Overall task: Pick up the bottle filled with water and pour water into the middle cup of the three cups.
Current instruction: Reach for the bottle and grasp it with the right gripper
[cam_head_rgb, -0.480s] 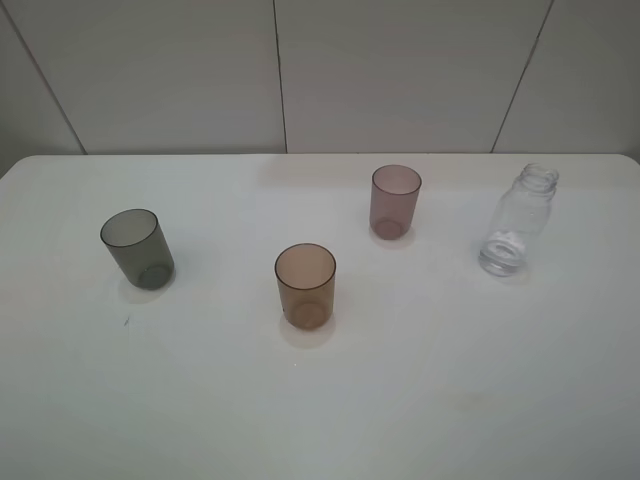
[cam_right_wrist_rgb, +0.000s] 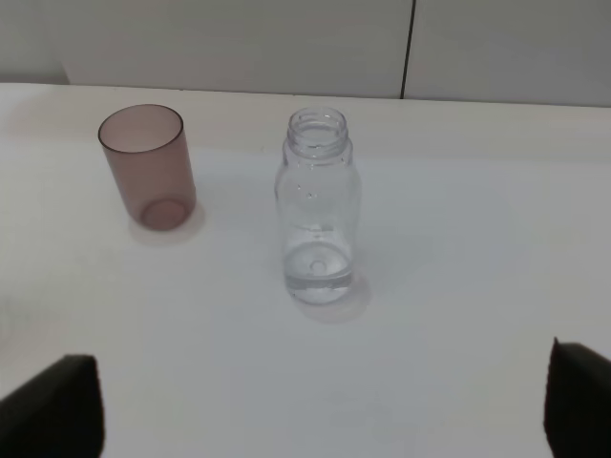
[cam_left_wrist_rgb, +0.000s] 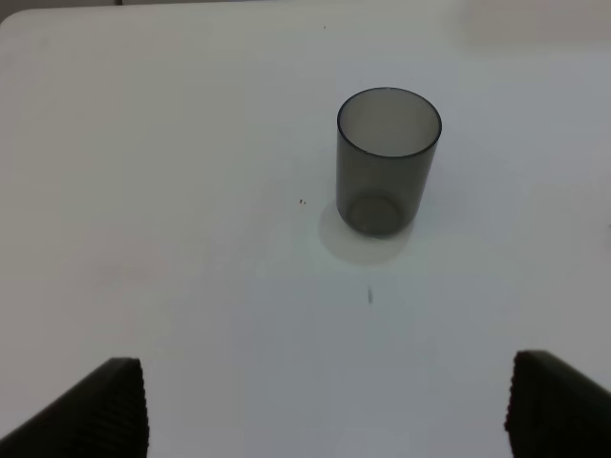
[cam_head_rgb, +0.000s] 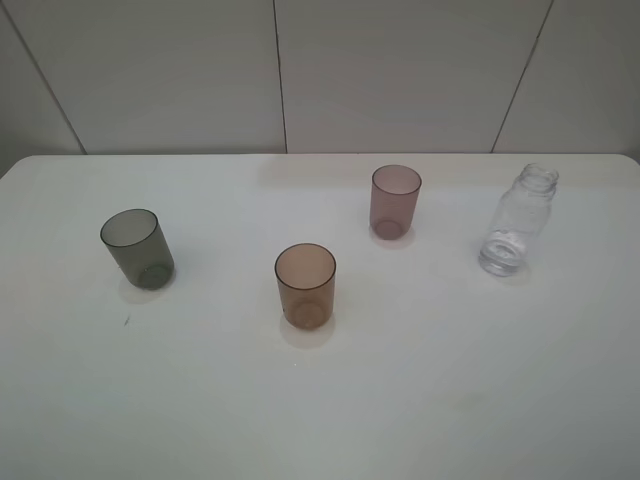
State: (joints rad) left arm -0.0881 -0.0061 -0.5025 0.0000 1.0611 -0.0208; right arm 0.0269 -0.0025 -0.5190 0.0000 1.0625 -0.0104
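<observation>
The clear uncapped bottle (cam_head_rgb: 517, 221) stands upright at the right of the white table; the right wrist view shows the bottle (cam_right_wrist_rgb: 318, 207) well ahead of my right gripper (cam_right_wrist_rgb: 325, 405), whose dark fingertips (cam_right_wrist_rgb: 52, 405) stand wide apart, open and empty. The amber-brown middle cup (cam_head_rgb: 305, 285) stands between the smoky grey cup (cam_head_rgb: 137, 248) at the left and the mauve-pink cup (cam_head_rgb: 395, 201) further back. My left gripper (cam_left_wrist_rgb: 325, 410) is open and empty, short of the grey cup (cam_left_wrist_rgb: 387, 160). Neither arm shows in the exterior high view.
The white table (cam_head_rgb: 450, 400) ends at a pale panelled wall (cam_head_rgb: 280, 70) behind the cups. The pink cup (cam_right_wrist_rgb: 148, 165) stands beside the bottle in the right wrist view. A small dark mark (cam_left_wrist_rgb: 370, 296) lies on the table near the grey cup.
</observation>
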